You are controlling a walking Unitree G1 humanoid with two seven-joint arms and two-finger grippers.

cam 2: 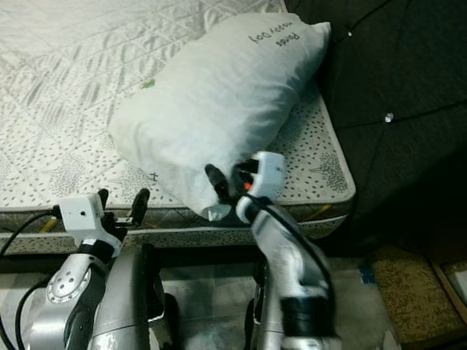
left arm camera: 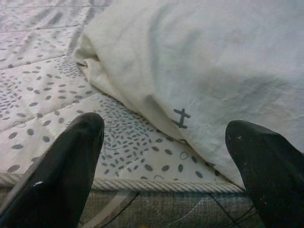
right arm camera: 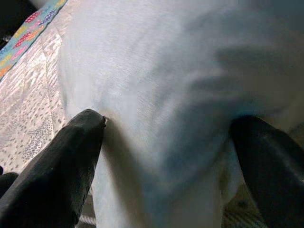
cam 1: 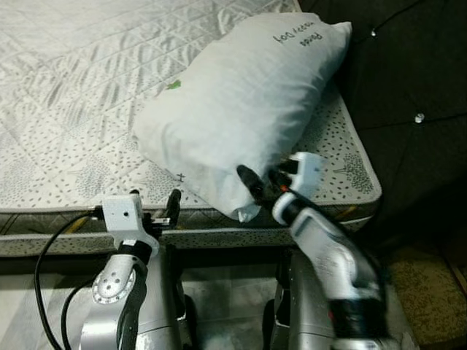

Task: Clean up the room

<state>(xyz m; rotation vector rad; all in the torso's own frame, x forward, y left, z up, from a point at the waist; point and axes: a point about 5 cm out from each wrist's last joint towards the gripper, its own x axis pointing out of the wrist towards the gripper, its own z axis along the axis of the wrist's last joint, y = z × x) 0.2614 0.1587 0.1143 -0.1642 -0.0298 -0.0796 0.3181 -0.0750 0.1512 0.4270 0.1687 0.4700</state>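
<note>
The print on the pillow (cam 1: 241, 102) is upside down and too small to read, and the far end of the bed (cam 1: 66, 109) runs out of sight. The right tool (cam 1: 261, 182) presses into the pillow's near corner at the bed's edge, its fingers (right arm camera: 57, 166) spread wide with the fabric bulging between them, arm bent upward from below. The left tool (cam 1: 155, 200) hovers at the mattress edge just beside the pillow, fingers wide apart and holding nothing.
</note>
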